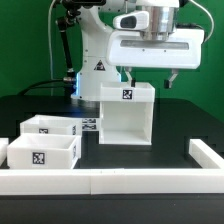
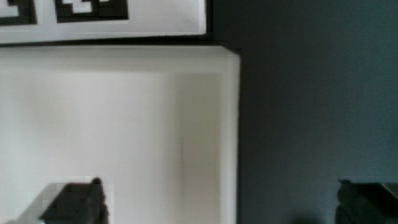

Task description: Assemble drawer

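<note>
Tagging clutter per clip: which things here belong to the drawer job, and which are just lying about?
Job: drawer shell, farther tray, nearer tray, open fingers above the shell.
Lying about: long white rail, marker board, black table.

No words or numbers can be read; only black-and-white square tags (image 1: 127, 95) stand on the shell (image 1: 127, 118), near tray (image 1: 42, 158) and far tray (image 1: 55, 130).

1 tall shell (image 1: 127, 112), 2 open-topped trays (image 1: 52, 127) (image 1: 42, 152), 1 long low rail (image 1: 120, 181), 1 gripper (image 1: 150, 80).
</note>
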`<action>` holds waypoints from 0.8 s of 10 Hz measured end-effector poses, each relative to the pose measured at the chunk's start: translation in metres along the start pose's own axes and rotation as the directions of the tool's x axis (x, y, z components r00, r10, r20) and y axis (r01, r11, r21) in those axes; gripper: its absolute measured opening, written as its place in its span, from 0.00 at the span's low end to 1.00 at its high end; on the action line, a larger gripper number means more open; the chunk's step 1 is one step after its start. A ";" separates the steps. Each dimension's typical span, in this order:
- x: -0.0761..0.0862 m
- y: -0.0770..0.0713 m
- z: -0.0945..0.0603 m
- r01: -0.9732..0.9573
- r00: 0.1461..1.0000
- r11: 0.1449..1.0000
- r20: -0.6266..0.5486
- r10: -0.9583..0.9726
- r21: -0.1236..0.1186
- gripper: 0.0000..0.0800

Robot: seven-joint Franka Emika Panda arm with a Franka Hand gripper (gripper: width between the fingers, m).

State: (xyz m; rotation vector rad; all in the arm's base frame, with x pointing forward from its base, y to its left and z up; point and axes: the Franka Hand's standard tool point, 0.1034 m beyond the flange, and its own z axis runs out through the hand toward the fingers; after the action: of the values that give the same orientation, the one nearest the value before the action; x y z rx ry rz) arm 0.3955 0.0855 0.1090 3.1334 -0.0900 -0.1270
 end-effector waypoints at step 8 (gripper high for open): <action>0.000 -0.003 0.007 -0.026 1.000 0.999 0.009 0.026 0.024 0.47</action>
State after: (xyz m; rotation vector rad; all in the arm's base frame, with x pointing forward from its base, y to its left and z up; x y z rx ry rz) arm 0.3951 0.0880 0.1019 3.1547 -0.1328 -0.1398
